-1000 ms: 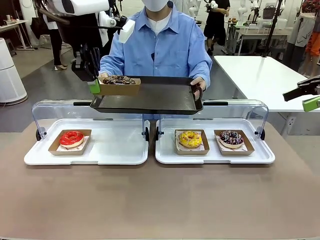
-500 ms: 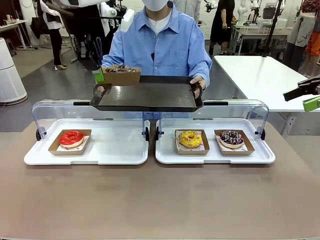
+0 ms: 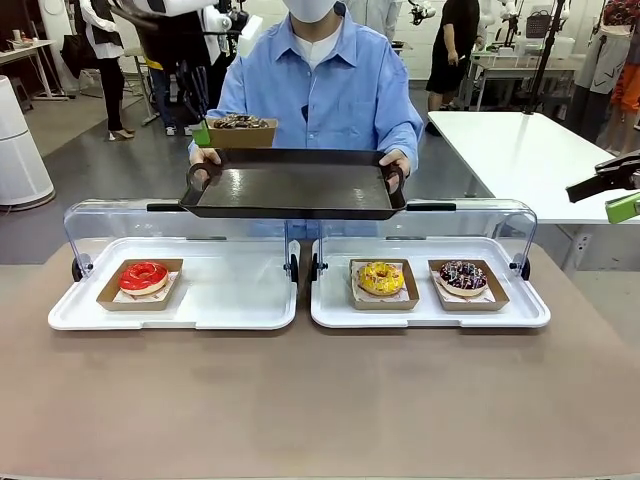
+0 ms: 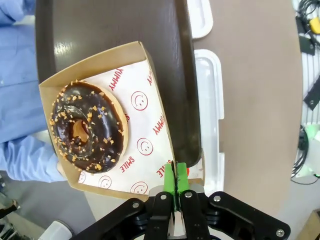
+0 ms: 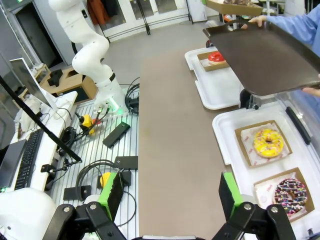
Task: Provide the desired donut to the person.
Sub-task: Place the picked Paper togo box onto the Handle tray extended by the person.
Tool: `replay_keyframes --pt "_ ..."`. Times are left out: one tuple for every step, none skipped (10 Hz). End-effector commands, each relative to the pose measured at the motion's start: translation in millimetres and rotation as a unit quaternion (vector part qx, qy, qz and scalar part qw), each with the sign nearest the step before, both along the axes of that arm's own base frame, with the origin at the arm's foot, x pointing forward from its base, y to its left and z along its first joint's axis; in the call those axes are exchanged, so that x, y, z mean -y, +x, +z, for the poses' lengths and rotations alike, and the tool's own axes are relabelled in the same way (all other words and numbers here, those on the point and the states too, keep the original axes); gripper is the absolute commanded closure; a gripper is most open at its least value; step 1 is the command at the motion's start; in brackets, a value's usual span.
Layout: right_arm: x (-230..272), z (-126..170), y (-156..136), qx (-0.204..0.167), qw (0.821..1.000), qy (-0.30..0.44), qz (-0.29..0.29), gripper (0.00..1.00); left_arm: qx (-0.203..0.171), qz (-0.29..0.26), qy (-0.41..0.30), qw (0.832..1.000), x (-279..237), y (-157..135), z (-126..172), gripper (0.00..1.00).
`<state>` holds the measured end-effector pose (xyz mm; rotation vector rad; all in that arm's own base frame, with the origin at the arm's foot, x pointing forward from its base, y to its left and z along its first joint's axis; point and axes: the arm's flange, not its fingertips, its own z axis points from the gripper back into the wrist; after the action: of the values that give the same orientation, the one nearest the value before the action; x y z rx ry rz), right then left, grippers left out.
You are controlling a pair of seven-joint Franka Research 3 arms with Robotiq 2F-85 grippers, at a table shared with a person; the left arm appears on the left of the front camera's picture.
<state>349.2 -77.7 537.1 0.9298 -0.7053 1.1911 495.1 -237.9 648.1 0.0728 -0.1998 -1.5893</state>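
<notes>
**Donut box held over the person's tray**

Our left gripper (image 4: 176,175) is clamped tight on the edge of a box (image 4: 100,67), its pads pinching the cardboard wall. The chocolate donut (image 4: 89,129) sits in the box just ahead of the fingertips. Beneath it lies a corner of the dark tray (image 3: 295,188) that the person (image 3: 330,90) grips with both hands; we cannot tell whether box and tray touch. Our right gripper (image 5: 170,192) hangs above the tabletop (image 5: 175,150) with jaws spread wide, holding nothing.

From the near side we face the person (image 3: 330,90) across the table (image 3: 320,400); wrist cameras look down, left closest, sharing the tray (image 3: 295,188).
</notes>
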Motion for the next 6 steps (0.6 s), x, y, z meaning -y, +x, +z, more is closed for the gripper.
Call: replay_keyframes --pt "2 0 0 0.006 1.000 0.006 0.005 0.00 -0.010 -0.013 0.012 1.000 -10 30 -7 0.99" --pt "2 0 0 0.006 1.000 0.006 0.005 0.00 -0.014 -0.024 0.011 1.000 -18 38 -19 0.99" --pt "2 0 0 0.006 1.000 0.006 0.005 0.00 -0.013 -0.034 0.004 0.999 -24 37 -34 0.99" --pt "2 0 0 0.006 1.000 0.006 0.005 0.00 -0.017 -0.053 -0.005 0.998 -25 42 -39 0.99" --pt "2 0 0 0.006 1.000 0.006 0.005 0.00 -0.022 -0.057 -0.001 0.998 -24 49 -43 0.99" --pt "2 0 0 0.006 1.000 0.006 0.005 0.00 -0.021 -0.060 -0.001 0.998 -26 48 -49 0.99"
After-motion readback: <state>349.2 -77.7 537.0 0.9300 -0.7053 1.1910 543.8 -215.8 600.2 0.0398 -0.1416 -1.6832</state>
